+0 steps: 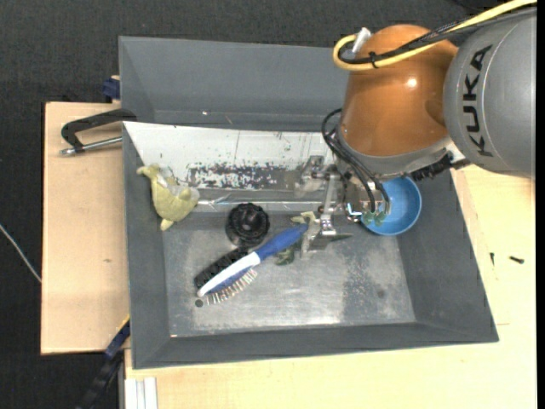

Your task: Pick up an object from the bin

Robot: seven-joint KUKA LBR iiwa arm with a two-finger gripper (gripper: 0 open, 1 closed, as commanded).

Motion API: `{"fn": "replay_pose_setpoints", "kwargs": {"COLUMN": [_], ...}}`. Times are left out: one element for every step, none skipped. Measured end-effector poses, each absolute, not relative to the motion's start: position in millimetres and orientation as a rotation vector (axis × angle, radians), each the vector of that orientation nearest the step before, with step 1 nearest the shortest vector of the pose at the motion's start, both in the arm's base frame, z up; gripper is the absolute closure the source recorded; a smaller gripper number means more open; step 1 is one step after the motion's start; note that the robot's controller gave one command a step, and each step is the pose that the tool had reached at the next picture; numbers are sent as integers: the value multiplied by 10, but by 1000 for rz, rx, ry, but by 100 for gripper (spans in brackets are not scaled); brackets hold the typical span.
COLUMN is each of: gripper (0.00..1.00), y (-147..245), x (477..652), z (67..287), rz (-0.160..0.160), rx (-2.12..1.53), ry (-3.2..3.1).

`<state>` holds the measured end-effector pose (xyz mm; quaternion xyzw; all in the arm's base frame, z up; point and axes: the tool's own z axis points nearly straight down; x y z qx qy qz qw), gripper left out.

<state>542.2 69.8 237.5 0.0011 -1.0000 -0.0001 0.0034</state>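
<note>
Since the task names nothing, I'm going by what sits nearest the claw, and that's the brush (pixel 255 260) lying mid-floor of the bin (pixel 298 335); it has a blue handle, a white head and pale bristles at the lower-left end. Its long axis runs diagonally, bristles down-left and handle tip up-right, and that tip ends right at the claw (pixel 324 226); so the brush lies to the claw's lower left, with the handle as the closest bit. The claw hangs low over the handle tip, touching it or just beside it, hard to call; whether it's apart or together I honestly can't tell, too much dark hardware bunched up there, and I can't see the handle clamped in it. My guess is the handle's the easy grab, crosswise to that diagonal. A long black thing (pixel 213 268) lies against the brush's left side; a black round knob (pixel 248 221) sits just above; a yellow-green soft lump (pixel 172 198) is off by the left wall; a blue bowl (pixel 396 207) is tucked under the arm on the right.
</note>
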Motion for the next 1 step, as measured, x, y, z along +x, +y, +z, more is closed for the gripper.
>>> {"fn": "replay_pose_setpoints", "kwargs": {"gripper": [0], "y": [323], "x": [5765], "z": [835], "rz": [-1], "rx": [379], "ry": [-3125]}}
